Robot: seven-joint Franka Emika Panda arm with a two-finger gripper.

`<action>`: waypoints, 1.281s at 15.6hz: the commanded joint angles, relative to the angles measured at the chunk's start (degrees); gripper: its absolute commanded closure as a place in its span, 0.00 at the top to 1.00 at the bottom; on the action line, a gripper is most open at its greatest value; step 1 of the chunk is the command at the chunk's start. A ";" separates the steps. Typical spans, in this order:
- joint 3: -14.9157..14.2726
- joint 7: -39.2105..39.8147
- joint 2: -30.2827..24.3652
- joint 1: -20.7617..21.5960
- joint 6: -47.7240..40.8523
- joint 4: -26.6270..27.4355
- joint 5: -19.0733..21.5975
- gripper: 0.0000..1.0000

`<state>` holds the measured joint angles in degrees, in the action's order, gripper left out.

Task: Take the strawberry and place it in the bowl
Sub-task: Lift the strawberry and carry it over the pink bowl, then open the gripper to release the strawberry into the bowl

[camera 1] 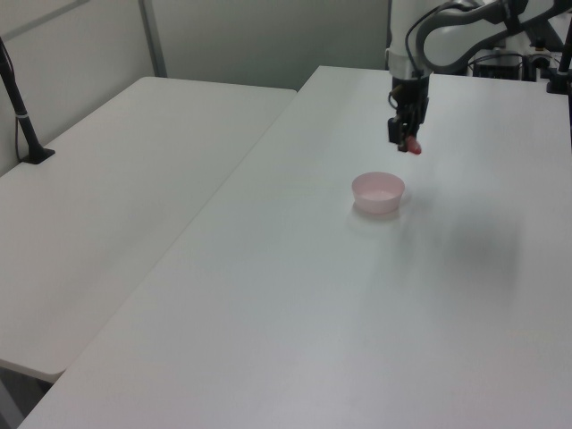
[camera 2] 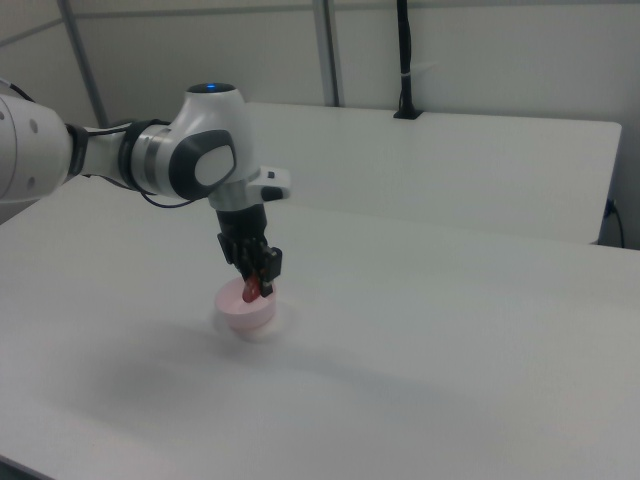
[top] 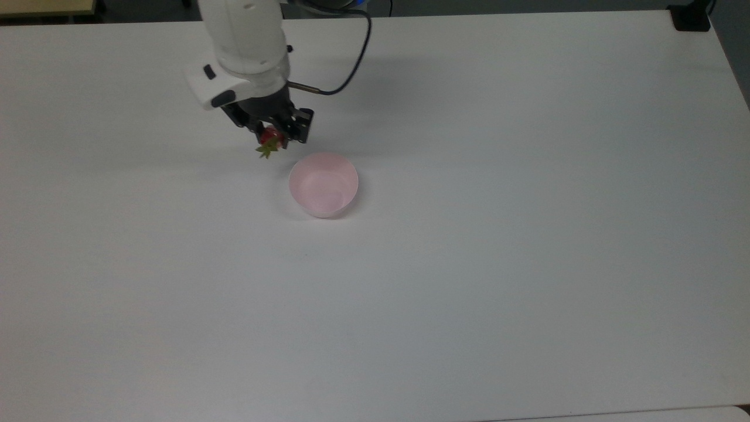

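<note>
While my gripper (top: pixel 271 138) hangs in the air above the surface (top: pixel 469 264), it is clenched on the strawberry (top: pixel 269 139), whose red body sits between the dark fingers (top: pixel 293 126) and whose green cap pokes out below them in the top view. In the left view the strawberry (camera 1: pixel 412 147) shows as a small red tip under the gripper (camera 1: pixel 407 141), clear of the surface (camera 1: pixel 295 295), with the bowl (camera 1: pixel 378 192) lower in the picture and slightly to the left view's left. In the right view the gripper (camera 2: pixel 258 283) points downward, and the strawberry (camera 2: pixel 251 289) overlaps the bowl (camera 2: pixel 246 308) in the picture. The bowl (top: pixel 323 184) stands upright and holds nothing, nearer the surface's far edge than its near edge in the top view, well away from every corner. In the top view the strawberry lies just beyond the bowl's rim, toward the top view's upper left.
</note>
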<state>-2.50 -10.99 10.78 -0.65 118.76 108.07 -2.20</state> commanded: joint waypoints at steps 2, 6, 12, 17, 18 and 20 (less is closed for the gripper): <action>-0.40 -8.76 3.01 3.11 9.27 -0.49 2.02 0.33; -0.40 -12.91 5.56 4.17 13.25 -0.58 1.76 0.36; 1.09 -15.37 6.88 4.52 12.64 -1.98 1.76 1.00; 1.09 -14.94 1.27 3.47 -5.59 -10.04 1.75 1.00; 1.09 -14.76 -0.22 2.94 -10.61 -12.33 1.76 1.00; 1.01 -14.58 -3.74 3.02 -17.40 -14.28 0.79 1.00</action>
<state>-1.36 -25.39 13.16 2.57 112.09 96.78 -1.24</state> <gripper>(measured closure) 0.000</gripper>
